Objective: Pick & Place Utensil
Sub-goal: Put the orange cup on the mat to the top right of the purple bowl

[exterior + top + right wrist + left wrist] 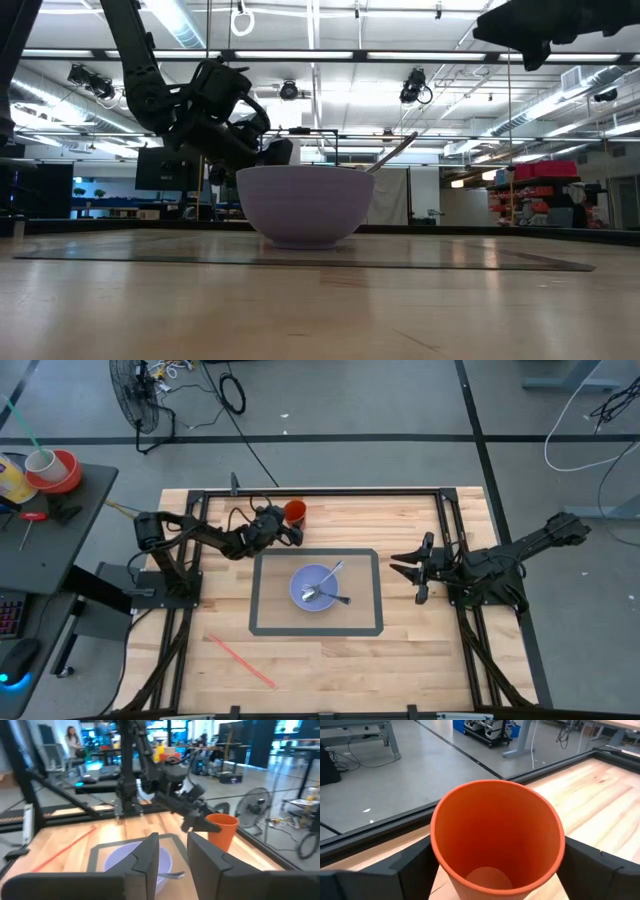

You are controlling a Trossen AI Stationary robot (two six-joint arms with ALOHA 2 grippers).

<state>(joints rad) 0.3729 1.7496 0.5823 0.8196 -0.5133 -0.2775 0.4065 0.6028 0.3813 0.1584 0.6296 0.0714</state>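
Note:
An empty orange cup stands upright on its base near the table's far edge. My left gripper is open at the cup, one finger on each side of its wall. It also shows as the left gripper beside the cup in the right wrist view. A lavender bowl sits on a dark-framed mat. Two metal utensils lie in it, handles leaning on its rim. My right gripper waits open, right of the mat, above the table. My left gripper comes at the orange cup level, from the table's near-left side, and its fingers flank the cup's upper wall. Whether they touch the wall, I cannot tell. The cup stays upright on the table.
A thin red stick lies on the wood near the table's near-left corner. The mat's dark border frames the bowl. Black rails run along the table's far edge and sides. Bare wood shows right of the mat.

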